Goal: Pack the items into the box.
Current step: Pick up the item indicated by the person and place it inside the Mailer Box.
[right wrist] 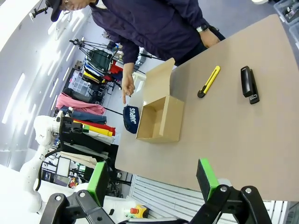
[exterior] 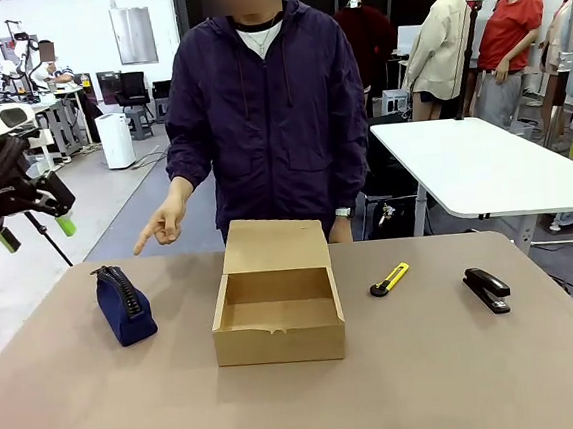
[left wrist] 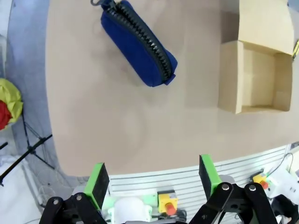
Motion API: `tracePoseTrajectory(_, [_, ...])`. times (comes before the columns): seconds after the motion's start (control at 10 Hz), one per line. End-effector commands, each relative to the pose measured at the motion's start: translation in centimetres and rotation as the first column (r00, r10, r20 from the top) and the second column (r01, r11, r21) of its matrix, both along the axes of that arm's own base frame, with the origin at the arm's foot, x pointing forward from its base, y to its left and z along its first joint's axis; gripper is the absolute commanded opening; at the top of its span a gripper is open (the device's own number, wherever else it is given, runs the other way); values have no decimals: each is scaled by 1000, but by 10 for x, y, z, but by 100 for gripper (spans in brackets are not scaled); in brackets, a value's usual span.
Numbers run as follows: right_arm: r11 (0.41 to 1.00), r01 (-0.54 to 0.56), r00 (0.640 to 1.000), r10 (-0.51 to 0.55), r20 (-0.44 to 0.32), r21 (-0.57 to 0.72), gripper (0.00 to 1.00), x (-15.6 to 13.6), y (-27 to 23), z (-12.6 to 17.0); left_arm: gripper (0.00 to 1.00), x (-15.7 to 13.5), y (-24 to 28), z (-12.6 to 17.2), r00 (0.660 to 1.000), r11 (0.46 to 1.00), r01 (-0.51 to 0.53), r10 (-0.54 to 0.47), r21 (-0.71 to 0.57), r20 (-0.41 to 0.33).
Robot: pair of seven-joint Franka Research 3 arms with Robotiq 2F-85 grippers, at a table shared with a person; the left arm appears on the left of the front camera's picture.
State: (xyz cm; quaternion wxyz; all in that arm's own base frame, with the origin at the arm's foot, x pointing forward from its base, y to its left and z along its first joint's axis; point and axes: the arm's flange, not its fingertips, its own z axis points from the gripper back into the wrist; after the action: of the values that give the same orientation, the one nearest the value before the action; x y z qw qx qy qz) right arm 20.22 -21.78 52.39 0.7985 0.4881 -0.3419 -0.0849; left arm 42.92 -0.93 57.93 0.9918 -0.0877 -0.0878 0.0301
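Since the navy pouch [exterior: 124,307] lies on the worktop [exterior: 431,372] left of the open box [exterior: 278,341], apart from it, with the person's hand [exterior: 164,223] pointing at it, the left tool [exterior: 37,232] is the nearer one, hanging spread and empty above and to the pouch's left. The pouch rests zip-up, its long axis running near-to-far and skewed against the finger line in the left wrist view, so a wrist turn looks needed. The right tool [right wrist: 153,179] is also spread and empty.

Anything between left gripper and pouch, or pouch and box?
Nothing visible. Bare table between the navy zip pouch and the open brown cardboard box; open air between left gripper and pouch. The person's pointing hand hovers beyond it.
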Motion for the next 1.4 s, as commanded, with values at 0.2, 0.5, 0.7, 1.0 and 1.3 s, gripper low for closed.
tracePoseTrajectory(0.2, [1000,-2,999,2,38,6,100,3,-1,4,100,-8,2,13,999,1000,-1,2,-19,37])
tracePoseTrajectory(0.5, [1000,-2,999,2,38,6,100,3,-1,4,100,36,-6,-11,999,999,-34,34,-15,10])
tracePoseTrajectory(0.7, [1000,-2,999,2,38,6,100,3,-1,4,100,71,-19,-45,999,999,-25,27,36,-35])
tracePoseTrajectory(1.0, [1000,-2,999,2,38,6,100,3,-1,4,100,117,-28,-101,996,998,23,-18,58,-88])
tracePoseTrajectory(1.3, [1000,-2,999,2,38,6,100,3,-1,4,100,154,-26,-134,993,997,4,6,80,-120])
